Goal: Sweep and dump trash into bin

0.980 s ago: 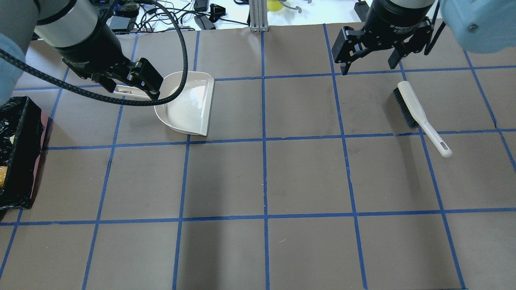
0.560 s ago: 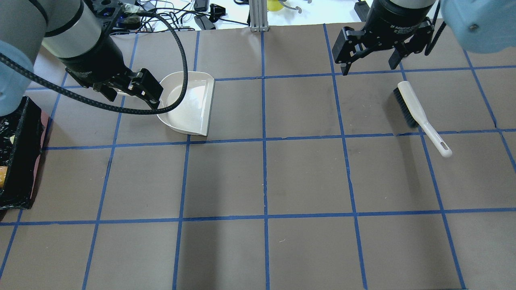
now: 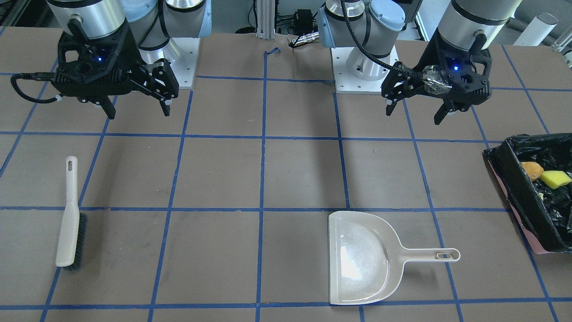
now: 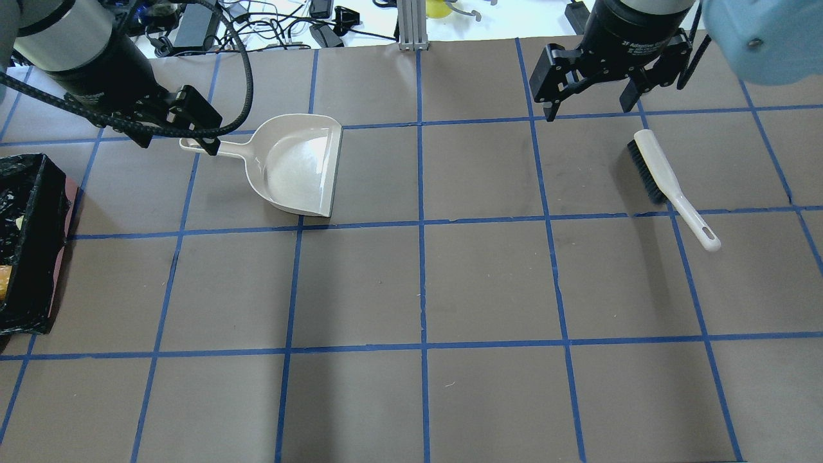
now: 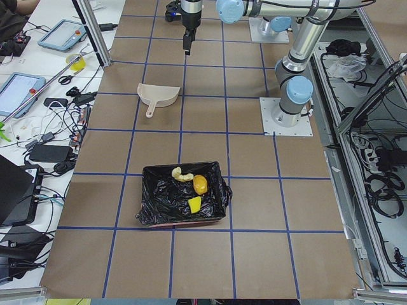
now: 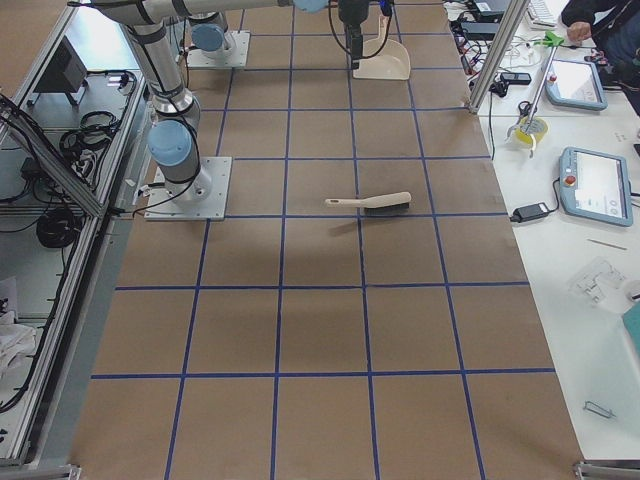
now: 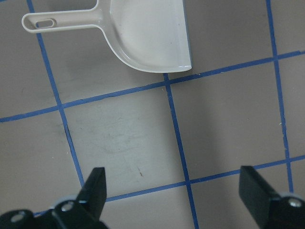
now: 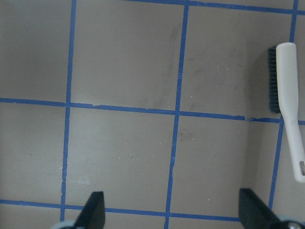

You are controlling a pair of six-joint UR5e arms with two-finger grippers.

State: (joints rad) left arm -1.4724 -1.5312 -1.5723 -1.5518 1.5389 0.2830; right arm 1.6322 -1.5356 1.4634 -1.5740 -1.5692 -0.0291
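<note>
The trash lies inside the bin (image 3: 514, 179): a brown lump (image 3: 532, 170), a yellow sponge wedge (image 3: 555, 179) and a pale peel scrap (image 5: 183, 173). The bin also shows at the left edge of the overhead view (image 4: 38, 251). The beige dustpan (image 4: 299, 164) lies flat and empty on the table. My left gripper (image 4: 173, 143) is open and empty, raised near the dustpan's handle end; its wrist view shows the dustpan (image 7: 147, 33) ahead of it. My right gripper (image 4: 588, 109) is open and empty, raised behind the brush (image 4: 669, 183).
The brush (image 3: 69, 223) lies on the brown table with blue tape grid lines, bristles down on one side. Cables and gear sit beyond the far table edge (image 4: 276, 26). The arm bases (image 3: 362, 67) stand at the robot's side.
My left gripper has drawn back to the left off the dustpan's handle. The dustpan, brush and right gripper have stayed put.
</note>
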